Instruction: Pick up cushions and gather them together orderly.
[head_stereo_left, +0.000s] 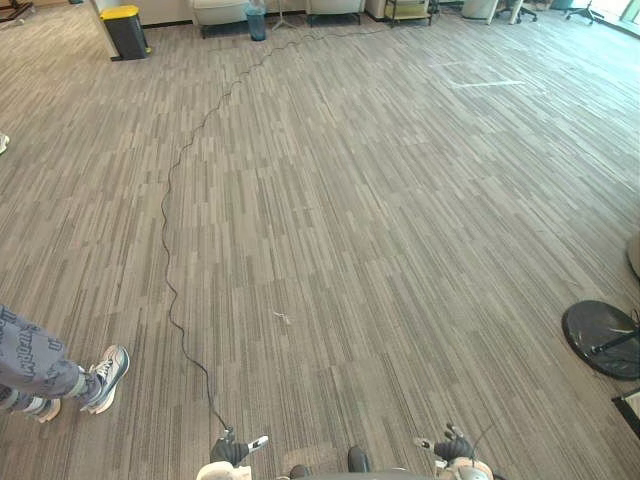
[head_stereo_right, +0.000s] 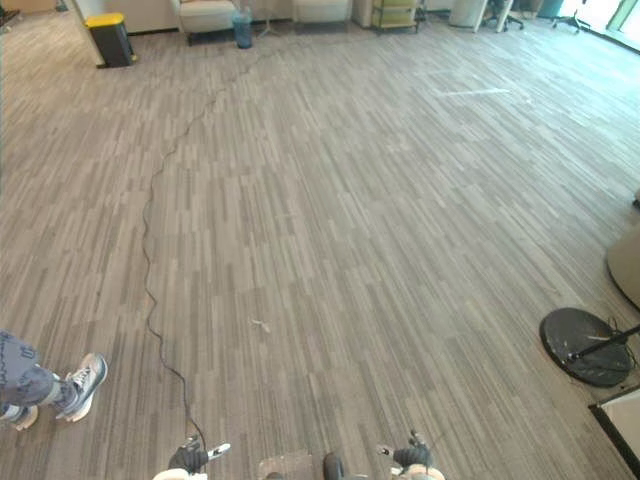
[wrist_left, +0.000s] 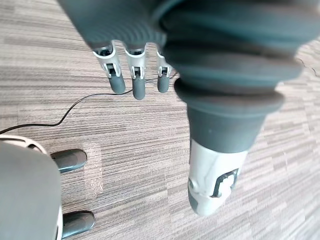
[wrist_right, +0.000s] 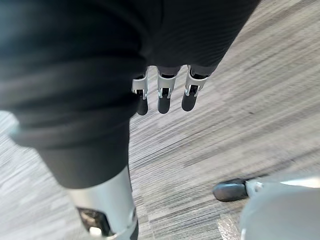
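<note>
**Head views.** Open carpet (head_stereo_left: 380, 220) runs out to a yellow-lidded bin (head_stereo_left: 125, 30) at the far wall, with pale seats (head_stereo_left: 222, 12) just beside the bin. Where the cushions lie I cannot tell. In my judgement the seats by the bin are the likeliest quarter. A person's shoe (head_stereo_left: 106, 377) stands well apart from the bin, close on the robot's left. A round black base (head_stereo_right: 585, 345) sits well apart from the bin, on the robot's right. The left hand (head_stereo_left: 232, 450) and right hand (head_stereo_left: 455, 447) hang low, far from the bin.

**Left wrist view.** The left hand (wrist_left: 138, 85) has its fingers straight and slack above the carpet, with nothing in its grasp.

**Right wrist view.** The right hand (wrist_right: 165, 100) is likewise extended and empty.

**Risks.**
- With no target fixed, any walk toward the bin is a search, and effort could be wasted.
- A turn to the left could strike the person.
- A drift to the right could catch the base and upset the robot's balance.
</note>
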